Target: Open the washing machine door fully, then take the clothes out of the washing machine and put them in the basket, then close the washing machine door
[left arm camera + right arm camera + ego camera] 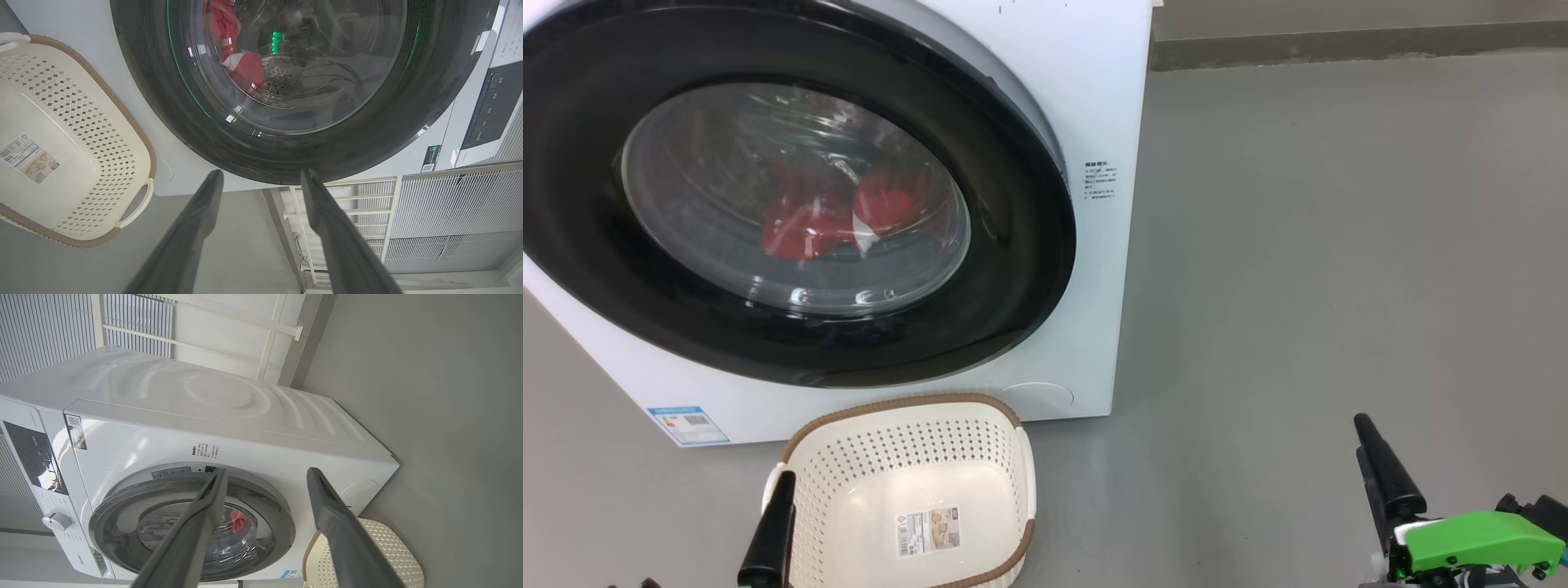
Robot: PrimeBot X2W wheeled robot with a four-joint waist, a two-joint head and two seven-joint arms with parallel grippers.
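As it gapes, left gripper point(262, 173) holds nothing

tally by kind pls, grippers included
washing machine: 1
washing machine door: 1
basket: 1
red clothes: 1 clump behind the glass, garment count unclear
grippers: 2, left gripper and right gripper, both open
Total: 6

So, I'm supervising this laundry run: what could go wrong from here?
1. The basket stands just below the washing machine door, beside the left gripper; lifting that arm could knock it aside.
2. The clothes look thin and loose; pulled out, they might drop on the floor beside the basket.
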